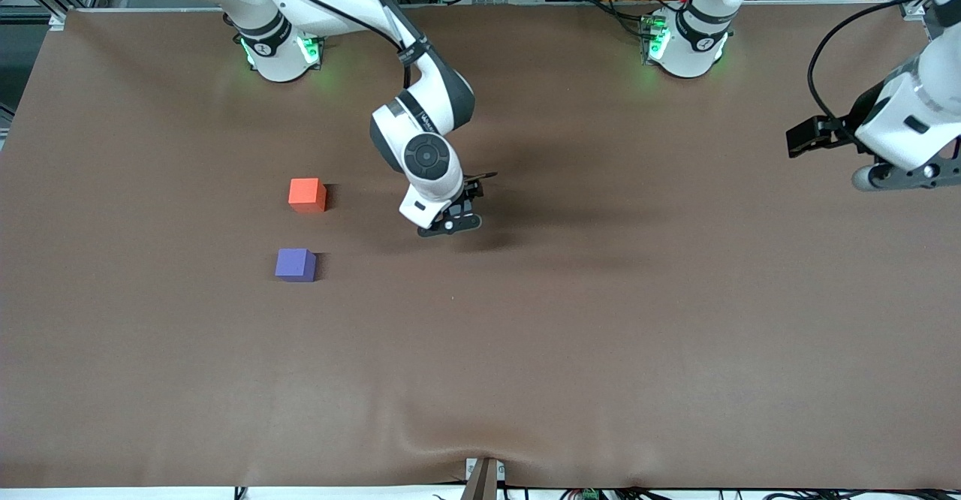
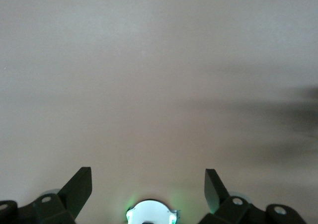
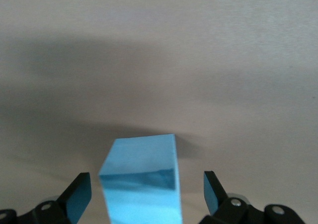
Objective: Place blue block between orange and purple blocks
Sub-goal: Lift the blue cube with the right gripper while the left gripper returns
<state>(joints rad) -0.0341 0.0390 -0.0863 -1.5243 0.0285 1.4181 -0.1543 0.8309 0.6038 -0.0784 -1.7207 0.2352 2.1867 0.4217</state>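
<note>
Blue block [image 3: 141, 177] sits between open right fingers [image 3: 79, 194], apparently untouched.

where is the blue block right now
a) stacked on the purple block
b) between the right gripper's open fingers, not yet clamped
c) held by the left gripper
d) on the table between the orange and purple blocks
b: in the right wrist view the blue block stands between the right gripper's spread fingers with a gap on each side, and the front view shows bare cloth between the orange block and purple block.

Even overhead light, soft shadows (wrist views hazy)
</note>
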